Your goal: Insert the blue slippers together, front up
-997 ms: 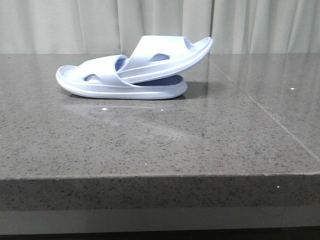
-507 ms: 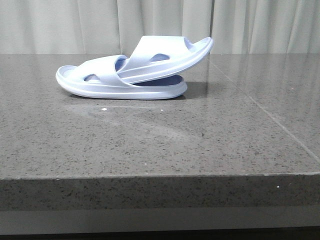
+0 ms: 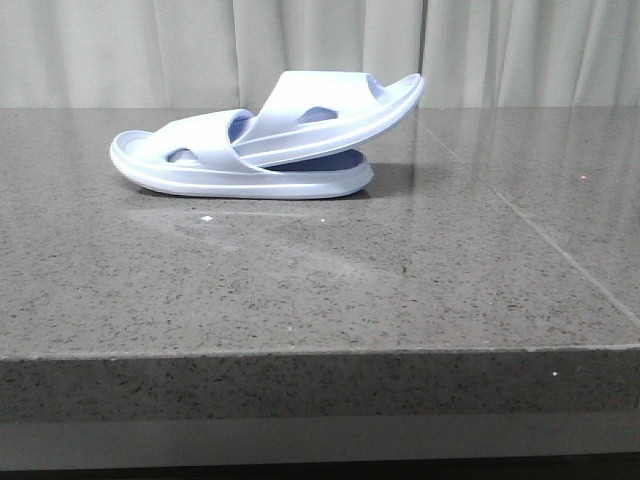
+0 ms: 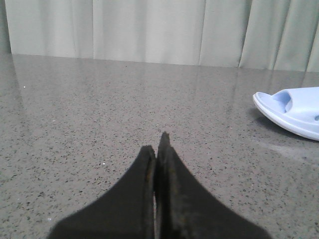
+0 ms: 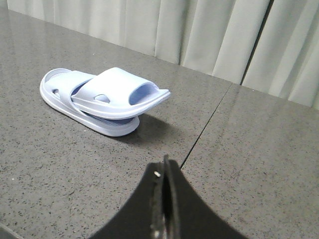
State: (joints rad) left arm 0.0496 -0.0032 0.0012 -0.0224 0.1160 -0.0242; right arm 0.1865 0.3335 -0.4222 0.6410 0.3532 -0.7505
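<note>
Blue slippers [image 3: 250,150]: nested pair, pale lavender-blue foam, on the far left part of the desk in the front view, close to the curtain side.
Lower slipper [image 3: 175,170]: flat on its sole, lying sideways to the front camera, one end to the left and the other to the right. Oval side hole shows in its strap.
Upper slipper [image 3: 340,115]: one end pushed under the strap of the lower one; the other end rises up and to the right, clear of the desk. Tilted, not upright. Its own strap and an oval hole face the front camera. Its sole rests on the lower slipper's footbed.
Shadow: dark patch on the desk under the raised end, to the right of the pair.
Desk [image 3: 320,290]: dark grey speckled stone, glossy, with a seam line running back on the right side. Front edge thick, squared.
Curtain [image 3: 520,50]: pale, pleated, behind the desk across all three views.
Left hand [image 4: 158,144]: dark fingers pressed together, no gap between the tips, nothing held. Sits low over bare desk, well apart from the pair; only one end of the lower slipper [image 4: 294,112] shows at the edge of its view.
Right hand [image 5: 164,167]: fingers closed against each other, nothing between them. Apart from the slippers [image 5: 102,99], which lie ahead of it beyond open desk; the desk seam runs toward the fingertips.
Contact: neither hand touches the slippers.
</note>
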